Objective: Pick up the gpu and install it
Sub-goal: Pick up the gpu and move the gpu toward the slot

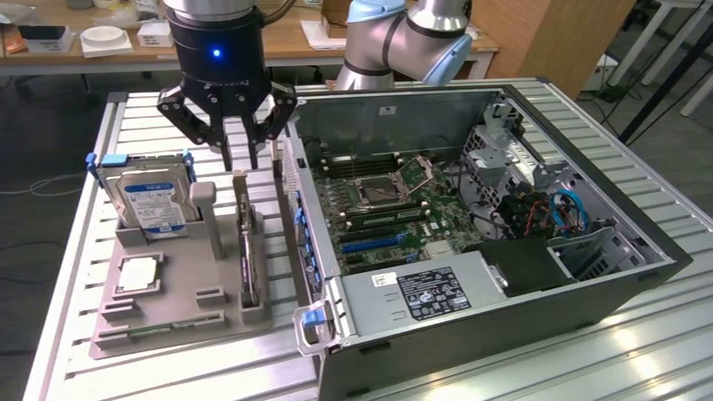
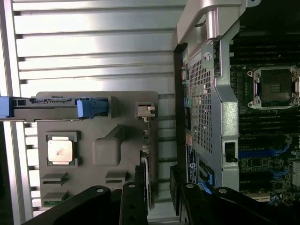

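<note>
The gpu [image 1: 245,251] is a thin dark card standing on edge in a slot of the grey fixture [image 1: 212,296], to the exterior view's left of the open computer case [image 1: 624,276]. My gripper [image 1: 247,157] hangs just above the card's far end, open, with nothing between its fingers. In the wrist view the gpu [image 2: 149,180] runs edge-on between the two black fingers [image 2: 132,197], and my gripper [image 2: 153,190] straddles it without closing. The motherboard [image 1: 379,196] with its blue slots [image 1: 373,242] lies exposed inside the case.
On the same fixture stand a silver hard drive [image 1: 150,205] with blue clips, a processor chip [image 1: 136,274] and a narrow memory stick [image 1: 156,327]. The case's perforated rear wall [image 2: 204,103] rises close beside the gripper. The ribbed metal table [image 1: 112,368] lies all around.
</note>
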Robot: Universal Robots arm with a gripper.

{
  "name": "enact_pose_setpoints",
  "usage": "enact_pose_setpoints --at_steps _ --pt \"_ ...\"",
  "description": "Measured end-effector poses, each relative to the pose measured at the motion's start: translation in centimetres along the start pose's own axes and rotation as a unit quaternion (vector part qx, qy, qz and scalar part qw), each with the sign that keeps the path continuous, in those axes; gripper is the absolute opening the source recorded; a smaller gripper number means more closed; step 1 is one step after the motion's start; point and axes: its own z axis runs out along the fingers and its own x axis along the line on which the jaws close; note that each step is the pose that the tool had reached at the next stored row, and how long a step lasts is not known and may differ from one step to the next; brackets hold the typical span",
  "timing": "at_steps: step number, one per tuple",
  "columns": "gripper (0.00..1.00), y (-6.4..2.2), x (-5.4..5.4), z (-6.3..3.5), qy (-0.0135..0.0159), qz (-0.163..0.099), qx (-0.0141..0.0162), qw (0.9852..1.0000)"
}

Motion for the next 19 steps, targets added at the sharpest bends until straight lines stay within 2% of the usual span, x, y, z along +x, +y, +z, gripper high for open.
enact_pose_setpoints --at_steps 19 --pt "0.36 -0.32 0.0 0.57 0.0 0.0 0.0004 1.0"
